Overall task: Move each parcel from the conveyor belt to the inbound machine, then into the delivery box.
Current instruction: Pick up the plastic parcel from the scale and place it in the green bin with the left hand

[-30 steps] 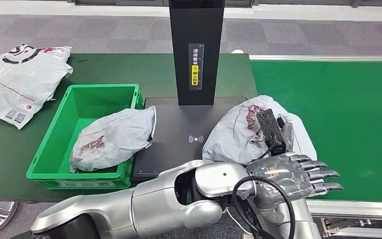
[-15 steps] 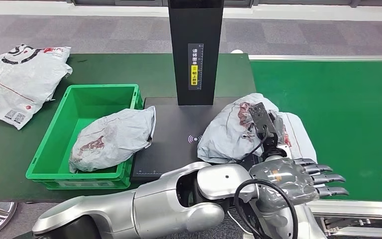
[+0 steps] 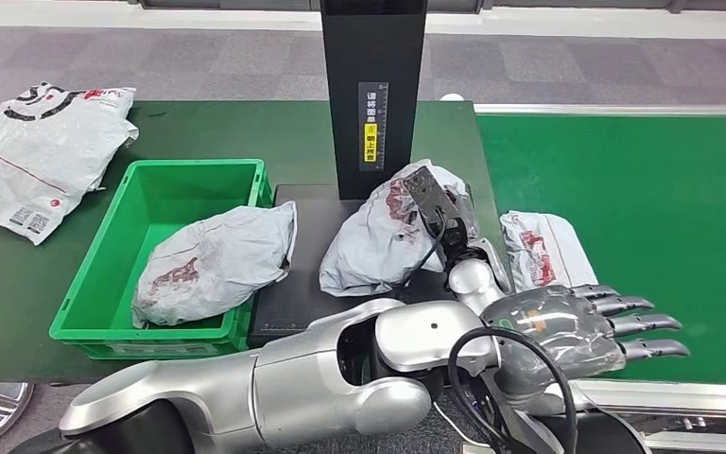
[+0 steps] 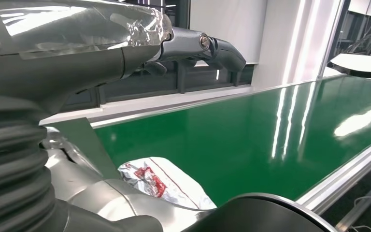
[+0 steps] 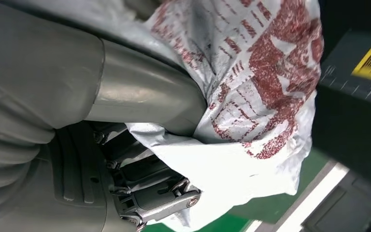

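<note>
From the head view, my right hand (image 3: 454,248) gripped the grey parcel (image 3: 378,236) over the inbound machine's black plate (image 3: 314,248), held there, I judged, so its label could be read under the black column (image 3: 371,95). My left hand (image 3: 577,326) hovered with fingers spread, holding nothing, clear of the second parcel (image 3: 541,248) lying beyond them on the green belt (image 3: 643,208). The green box (image 3: 165,203), with one parcel inside, lay right beside the plate's left edge.

In the left wrist view, my fingers (image 4: 212,46) hung above open belt.

In the right wrist view, my thumb (image 5: 145,94) pressed into the bag (image 5: 265,72), close to the column.
</note>
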{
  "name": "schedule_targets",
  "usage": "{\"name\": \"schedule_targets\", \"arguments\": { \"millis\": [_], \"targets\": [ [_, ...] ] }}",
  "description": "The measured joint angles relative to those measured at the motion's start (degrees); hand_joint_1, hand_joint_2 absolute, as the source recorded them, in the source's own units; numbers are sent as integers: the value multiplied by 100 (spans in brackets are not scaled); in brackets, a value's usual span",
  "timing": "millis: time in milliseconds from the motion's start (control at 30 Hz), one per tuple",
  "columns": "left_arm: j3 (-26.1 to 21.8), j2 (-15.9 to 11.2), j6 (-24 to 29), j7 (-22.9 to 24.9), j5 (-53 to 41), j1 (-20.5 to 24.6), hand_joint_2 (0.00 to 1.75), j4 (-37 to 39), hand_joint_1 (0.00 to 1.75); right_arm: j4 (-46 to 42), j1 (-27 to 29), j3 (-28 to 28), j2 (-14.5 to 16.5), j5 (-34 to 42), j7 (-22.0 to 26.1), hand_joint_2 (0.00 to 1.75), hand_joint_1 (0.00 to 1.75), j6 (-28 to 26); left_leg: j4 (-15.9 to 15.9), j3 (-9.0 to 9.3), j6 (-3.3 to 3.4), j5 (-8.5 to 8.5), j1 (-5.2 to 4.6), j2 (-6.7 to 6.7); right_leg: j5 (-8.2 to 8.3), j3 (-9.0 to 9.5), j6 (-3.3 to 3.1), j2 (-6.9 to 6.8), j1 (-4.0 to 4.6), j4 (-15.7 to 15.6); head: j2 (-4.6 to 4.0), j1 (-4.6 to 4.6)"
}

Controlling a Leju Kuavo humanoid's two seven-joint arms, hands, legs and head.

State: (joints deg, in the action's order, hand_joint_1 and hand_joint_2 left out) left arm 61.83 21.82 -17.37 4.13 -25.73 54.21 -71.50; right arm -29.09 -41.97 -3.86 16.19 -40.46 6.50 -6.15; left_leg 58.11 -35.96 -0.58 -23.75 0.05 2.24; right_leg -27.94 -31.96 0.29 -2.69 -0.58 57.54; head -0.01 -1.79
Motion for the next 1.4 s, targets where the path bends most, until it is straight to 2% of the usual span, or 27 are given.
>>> {"name": "schedule_targets", "arguments": {
  "millis": [100,133,233,267,900,1267,1400],
  "targets": [
    [0,-8,2,-5,9,14,175,9,0,110,-63,-75,55,-15,13,175,175,27,0,0,0,0,0,0,0,0,0,-1,0,0,0,0],
    [0,-11,2,-14,9,16,175,11,0,136,-71,-94,68,-20,21,175,152,27,0,-1,0,0,0,0,0,0,0,0,0,0,0,0],
    [-1,-26,3,-65,7,17,175,21,0,205,-89,-125,97,-10,49,175,21,35,0,-1,0,0,0,0,0,0,0,0,0,0,1,0],
    [-1,-31,3,-84,2,18,175,26,0,228,-96,-129,108,1,54,175,0,40,0,-1,0,0,0,0,0,0,0,0,0,0,0,0],
    [-85,-51,-134,-161,-216,-10,175,37,0,526,-176,-238,153,329,187,175,0,123,1,0,0,0,0,-1,1,0,1,-1,0,-1,-1,0],
    [-272,-116,-125,-140,-250,-91,175,61,0,388,77,-368,102,553,346,175,0,232,1,0,0,0,0,1,1,-1,1,1,0,-1,-1,0],
    [-452,-126,41,-34,-188,-111,175,149,0,306,163,-426,86,564,331,175,0,252,1,0,0,1,0,2,1,-1,1,2,0,0,-1,0]
  ]
}}
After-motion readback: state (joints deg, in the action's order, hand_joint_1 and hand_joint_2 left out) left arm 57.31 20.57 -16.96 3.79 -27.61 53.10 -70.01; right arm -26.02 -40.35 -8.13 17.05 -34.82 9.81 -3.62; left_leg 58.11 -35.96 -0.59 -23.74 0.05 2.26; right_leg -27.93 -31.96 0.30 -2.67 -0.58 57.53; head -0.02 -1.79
